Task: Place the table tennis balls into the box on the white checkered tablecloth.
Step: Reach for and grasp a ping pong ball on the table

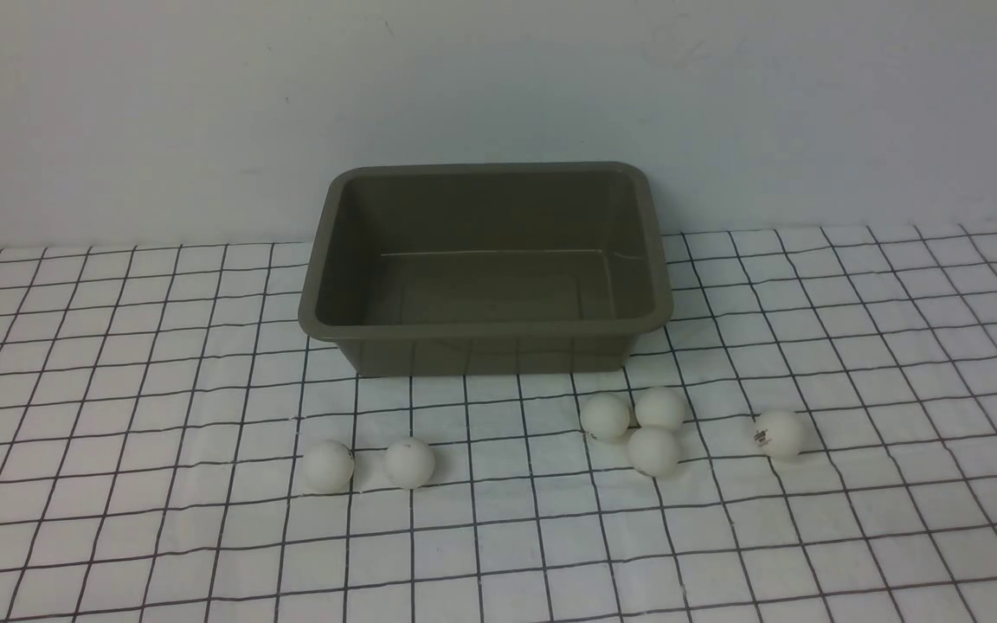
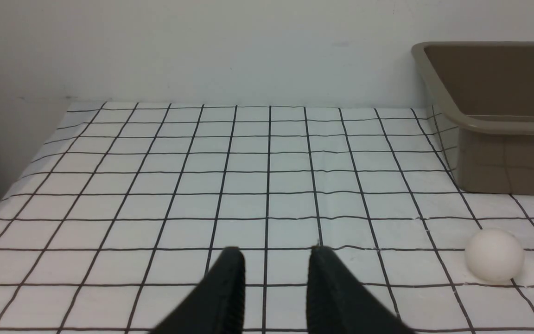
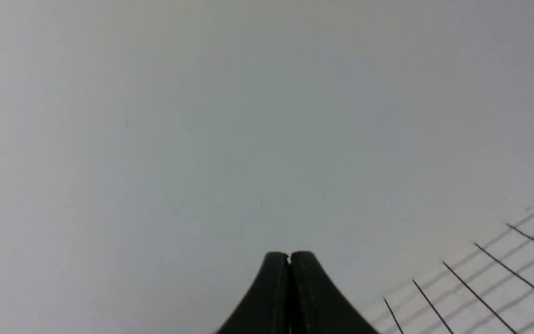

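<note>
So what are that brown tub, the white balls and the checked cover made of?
Tub: likely moulded plastic, olive-brown with a dull sheen; rounded corners and a flared rim suggest it. Balls: probably thin plastic, matte white, one with a small dark print. Cover: seems cloth, white with a black grid; it wrinkles slightly.

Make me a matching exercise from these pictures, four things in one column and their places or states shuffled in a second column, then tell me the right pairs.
Column one:
1. box
2. left claw
3. right claw
4. table tennis balls

Column two:
A. shut tight
B. empty inside, standing near the wall
C. lying on the white checkered tablecloth, on the robot's side of the box
D. open, holding nothing

Pairs: 1-B, 2-D, 3-A, 4-C
</note>
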Controlling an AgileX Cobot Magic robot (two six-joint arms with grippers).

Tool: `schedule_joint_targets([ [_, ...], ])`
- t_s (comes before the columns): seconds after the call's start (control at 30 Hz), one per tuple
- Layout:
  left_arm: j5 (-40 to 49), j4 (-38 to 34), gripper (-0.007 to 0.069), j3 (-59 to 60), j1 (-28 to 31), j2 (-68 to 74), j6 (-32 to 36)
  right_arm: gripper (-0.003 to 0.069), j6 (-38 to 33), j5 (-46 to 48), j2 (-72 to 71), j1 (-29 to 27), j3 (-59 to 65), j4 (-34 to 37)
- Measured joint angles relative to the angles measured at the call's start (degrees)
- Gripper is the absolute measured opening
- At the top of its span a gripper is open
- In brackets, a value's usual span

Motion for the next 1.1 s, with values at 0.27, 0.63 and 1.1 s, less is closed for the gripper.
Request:
schedule_joint_targets([
  [0.27,0.0,0.0,0.0174,0.0,0.0,0.0,0.0,-0.0018,0.3,-6.4,0.0,0.0,0.0,10.6],
  [0.63,0.0,0.0,0.0174,0.0,0.0,0.0,0.0,-0.0018,1.8,0.6,0.0,0.1,-3.8,2.9],
  [1.1,0.0,0.0,0.0174,0.0,0.0,0.0,0.0,-0.0018,-11.7,43.3,18.3,1.1,-31.4,-19.6],
])
